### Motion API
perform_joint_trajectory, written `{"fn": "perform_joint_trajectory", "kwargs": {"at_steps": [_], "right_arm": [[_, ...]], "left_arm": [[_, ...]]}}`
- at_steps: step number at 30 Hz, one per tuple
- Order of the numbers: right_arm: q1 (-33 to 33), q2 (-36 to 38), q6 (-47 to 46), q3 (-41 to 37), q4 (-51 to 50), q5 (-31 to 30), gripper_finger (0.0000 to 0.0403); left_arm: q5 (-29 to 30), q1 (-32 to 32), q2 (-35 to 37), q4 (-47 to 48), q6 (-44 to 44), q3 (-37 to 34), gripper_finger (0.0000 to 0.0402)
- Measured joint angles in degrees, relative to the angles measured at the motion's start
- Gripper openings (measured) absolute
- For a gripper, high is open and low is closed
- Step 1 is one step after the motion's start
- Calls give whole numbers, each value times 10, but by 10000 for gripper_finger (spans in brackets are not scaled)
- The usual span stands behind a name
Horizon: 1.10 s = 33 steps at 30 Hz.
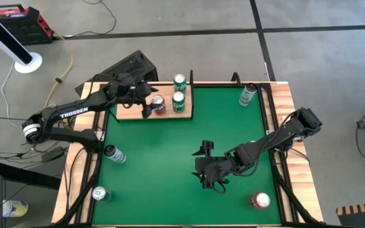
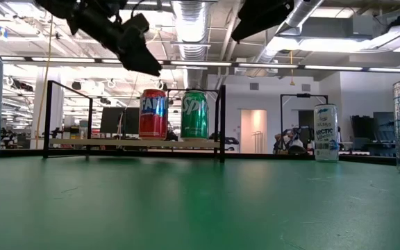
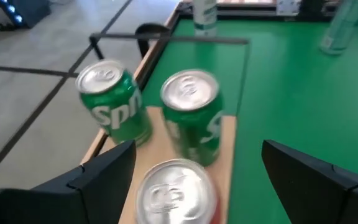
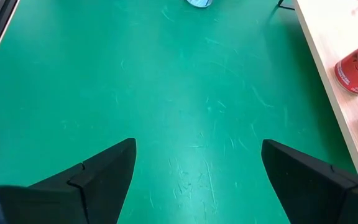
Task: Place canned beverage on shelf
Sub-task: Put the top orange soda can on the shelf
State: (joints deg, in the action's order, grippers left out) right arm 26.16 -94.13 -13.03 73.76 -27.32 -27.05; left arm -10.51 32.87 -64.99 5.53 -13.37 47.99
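The shelf (image 1: 132, 113) is a light-wood board with thin black uprights at the table's far left. A red can (image 1: 159, 105) and two green cans (image 1: 178, 101) (image 1: 180, 82) stand upright on it on their bases. My left gripper (image 1: 148, 101) is open above the red can (image 3: 176, 194); its fingers stand on either side of the can's silver top, apart from it. In the low view the left gripper (image 2: 139, 52) hangs above the red can (image 2: 153, 114). My right gripper (image 1: 205, 168) is open and empty over the green table's middle.
More cans stand on the table: a pale one (image 1: 248, 94) at the far right, one (image 1: 114, 154) at the left, one (image 1: 99, 194) at the near left and a red one (image 1: 258, 201) at the near right. Pale wooden strips (image 1: 290, 126) edge the table.
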Motion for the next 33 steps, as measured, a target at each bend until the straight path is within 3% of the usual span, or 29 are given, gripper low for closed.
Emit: {"fn": "perform_joint_trajectory", "kwargs": {"at_steps": [6, 11, 14, 23, 33], "right_arm": [[-8, 0, 0, 0, -3, 0, 370], [-12, 0, 8, 0, -3, 0, 370], [-12, 0, 9, 0, -3, 0, 370], [-11, 0, 9, 0, -5, 0, 370], [-11, 0, 0, 0, -9, 0, 370]], "left_arm": [[28, -80, 38, 14, 19, -18, 323], [112, -152, 31, 13, 1, -47, 270], [166, -174, 30, 19, -10, -60, 221], [188, -168, 5, 44, -22, -62, 16], [182, -110, -57, 12, -27, -62, 0]]}}
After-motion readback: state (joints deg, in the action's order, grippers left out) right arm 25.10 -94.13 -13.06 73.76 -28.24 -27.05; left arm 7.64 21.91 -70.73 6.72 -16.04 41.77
